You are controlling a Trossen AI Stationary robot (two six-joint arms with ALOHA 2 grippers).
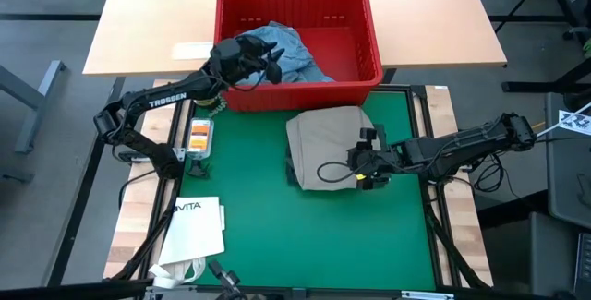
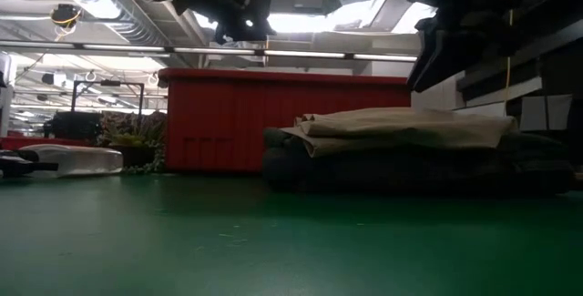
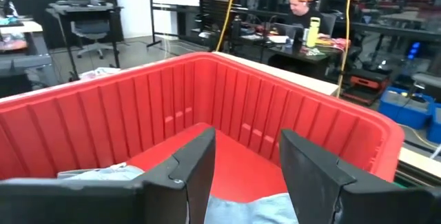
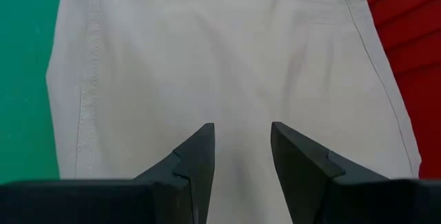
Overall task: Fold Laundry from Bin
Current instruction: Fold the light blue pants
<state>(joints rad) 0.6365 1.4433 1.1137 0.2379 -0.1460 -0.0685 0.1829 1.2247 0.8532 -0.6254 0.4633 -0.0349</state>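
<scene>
The red bin (image 1: 366, 23) stands at the far edge of the green mat (image 1: 268, 235). Light blue denim jeans (image 1: 294, 53) lie bunched in its left half. My left gripper (image 1: 268, 60) hangs open and level over the bin's near left part, above the jeans (image 3: 256, 211), facing the bin's inner wall (image 3: 138, 114). A folded khaki garment (image 1: 323, 138) lies on top of darker folded laundry (image 2: 364, 170) on the mat in front of the bin. My right gripper (image 1: 366, 155) stands open a little above the khaki garment (image 4: 207, 58), slanting down, clear of it in the low view.
A white paper bag printed "VITA" (image 1: 196, 222) lies at the mat's near left. A small orange and white object (image 1: 199, 134) sits left of the mat. A wooden tabletop (image 1: 148, 23) extends behind the bin. A person (image 3: 300, 2) sits at a desk far beyond.
</scene>
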